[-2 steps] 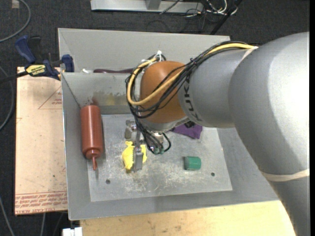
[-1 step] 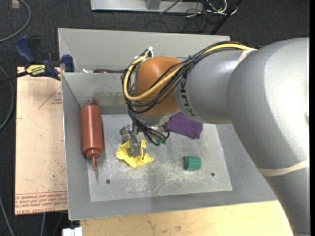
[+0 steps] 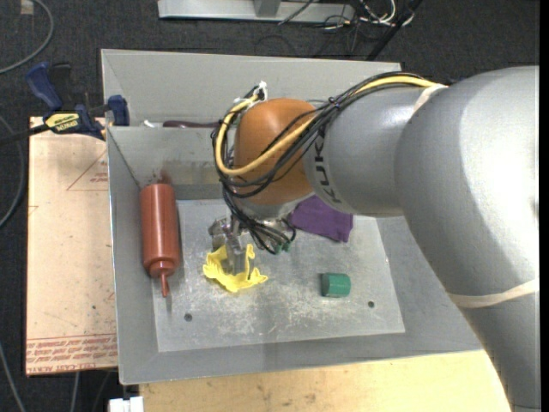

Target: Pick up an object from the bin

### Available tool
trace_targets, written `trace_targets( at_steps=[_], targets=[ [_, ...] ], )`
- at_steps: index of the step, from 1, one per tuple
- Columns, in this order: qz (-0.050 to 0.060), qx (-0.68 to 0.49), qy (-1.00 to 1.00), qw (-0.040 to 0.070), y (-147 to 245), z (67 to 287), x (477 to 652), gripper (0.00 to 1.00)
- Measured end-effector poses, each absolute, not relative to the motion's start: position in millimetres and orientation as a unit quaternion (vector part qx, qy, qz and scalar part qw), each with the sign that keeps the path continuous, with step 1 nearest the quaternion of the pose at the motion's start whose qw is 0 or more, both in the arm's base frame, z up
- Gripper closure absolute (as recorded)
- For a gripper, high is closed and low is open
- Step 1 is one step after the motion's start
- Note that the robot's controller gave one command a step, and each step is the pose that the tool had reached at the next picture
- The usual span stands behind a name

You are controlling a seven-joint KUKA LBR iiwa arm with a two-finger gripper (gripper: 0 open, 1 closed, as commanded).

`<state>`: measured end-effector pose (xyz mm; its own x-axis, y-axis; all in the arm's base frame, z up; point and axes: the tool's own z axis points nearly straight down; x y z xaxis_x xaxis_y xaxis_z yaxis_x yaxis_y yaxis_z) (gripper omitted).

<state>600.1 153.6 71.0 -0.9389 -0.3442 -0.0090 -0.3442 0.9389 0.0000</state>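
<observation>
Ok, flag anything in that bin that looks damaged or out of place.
The yellow thing mid-bin, beneath the gripper, looks crumpled and ragged. Pale scuffing or grit marks the bin floor around it. Nothing else stands out.

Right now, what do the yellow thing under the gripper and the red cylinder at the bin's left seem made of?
Yellow thing: probably soft rubber or thin plastic, matte; its outline is crumpled and lobed.
Red cylinder: probably hard plastic, smooth with a faint sheen; straight walls ending in a narrow tip.
Looks alone leave both open.
</observation>
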Motion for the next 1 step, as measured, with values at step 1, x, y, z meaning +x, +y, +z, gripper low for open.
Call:
trace_targets(
  at_steps=[1],
  targets=[
    [0.002, -0.182, 0.983, 0.006, 145.5, 164.2, 609.2, 1.00]
  ],
)
